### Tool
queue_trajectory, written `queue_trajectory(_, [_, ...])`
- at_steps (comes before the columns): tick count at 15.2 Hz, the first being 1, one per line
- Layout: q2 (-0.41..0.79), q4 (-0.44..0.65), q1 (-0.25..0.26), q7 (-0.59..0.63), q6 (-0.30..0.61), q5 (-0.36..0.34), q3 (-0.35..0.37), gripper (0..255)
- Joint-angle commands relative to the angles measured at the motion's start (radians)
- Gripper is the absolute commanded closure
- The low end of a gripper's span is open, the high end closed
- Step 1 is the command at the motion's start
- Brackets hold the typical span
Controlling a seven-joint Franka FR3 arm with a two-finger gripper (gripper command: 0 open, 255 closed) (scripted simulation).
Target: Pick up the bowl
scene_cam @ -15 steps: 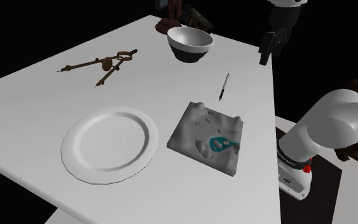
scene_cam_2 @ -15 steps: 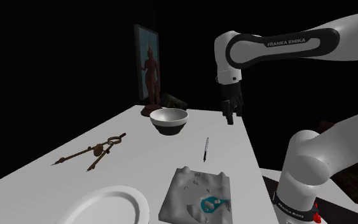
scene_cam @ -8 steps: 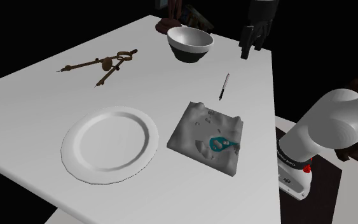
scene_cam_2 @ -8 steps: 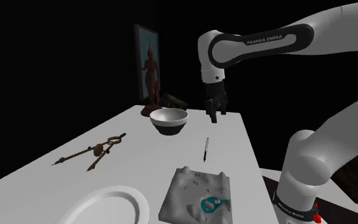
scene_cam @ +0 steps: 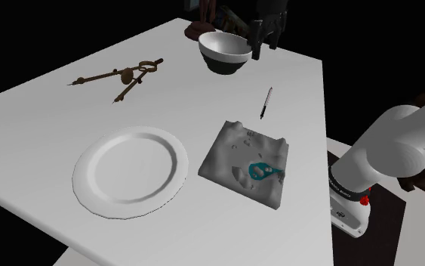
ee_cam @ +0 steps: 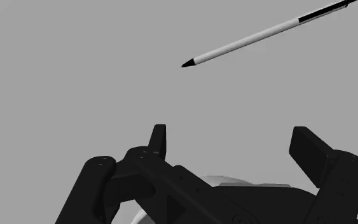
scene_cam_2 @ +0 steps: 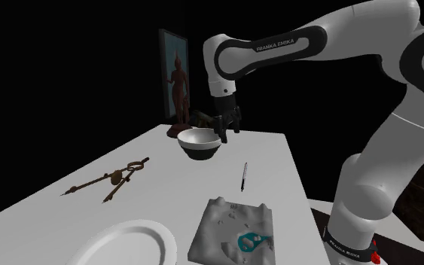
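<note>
Approach step, shoulder view: the black two-finger gripper [scene_cam: 266, 38], fingers apart and empty, hangs at the 3 o'clock rim of the round white, dark-sided bowl [scene_cam: 226, 51], which sits at the white table's [scene_cam: 52, 113] 12 o'clock edge. Next, probably: straddle the rim, then close.

Upright white bowl [scene_cam: 223, 47], dark base

"Was there room around the bowl [scene_cam: 226, 51]?"
"Toward the pen [scene_cam: 266, 102], bare table [scene_cam: 195, 106]. At the far corner a dark red object [scene_cam: 198, 31] sat close behind it."
"The dividers [scene_cam: 120, 77]?"
"Well apart, along the edge at the shoulder view's left."
</note>
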Motion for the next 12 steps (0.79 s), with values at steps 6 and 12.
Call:
queue_trajectory(6, [0.243,0.264,0.030,0.072,-0.004,-0.046,0.071,0])
queue_trajectory(12, [0.453,0.524,0.071,0.121,-0.050,-0.114,0.113,0])
